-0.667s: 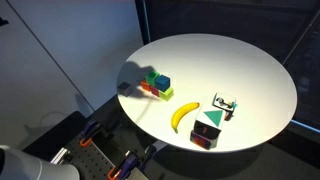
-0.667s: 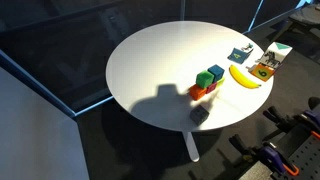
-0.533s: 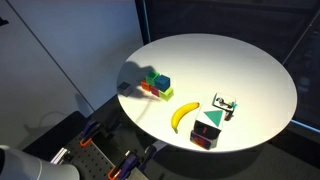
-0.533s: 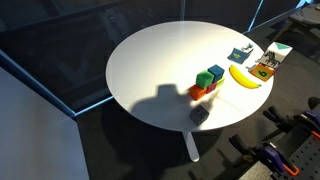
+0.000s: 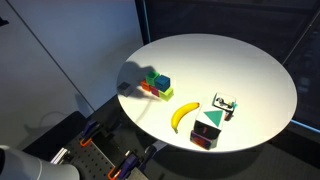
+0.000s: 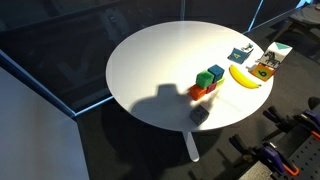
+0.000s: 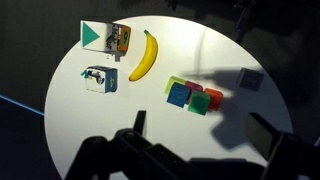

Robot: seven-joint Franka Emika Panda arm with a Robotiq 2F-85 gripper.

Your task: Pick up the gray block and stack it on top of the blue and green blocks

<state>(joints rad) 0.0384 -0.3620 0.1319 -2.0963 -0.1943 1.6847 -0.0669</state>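
The gray block [image 7: 251,79] lies near the table's edge, apart from the block cluster; it also shows in an exterior view [image 6: 199,115]. The blue block [image 7: 178,95] and green block [image 7: 199,102] sit side by side in a tight cluster with a red and a yellow block, seen in both exterior views [image 5: 163,81] [image 6: 204,79]. My gripper [image 7: 205,135] is open and empty, high above the table, with its dark fingers framing the area below the cluster. It is out of frame in both exterior views; only its shadow falls on the table.
A banana [image 7: 145,55], a box with a green triangle [image 7: 105,37] and a small box with a printed picture lie on the round white table [image 6: 150,60], away from the blocks. The red block [image 7: 213,97] adjoins the green one.
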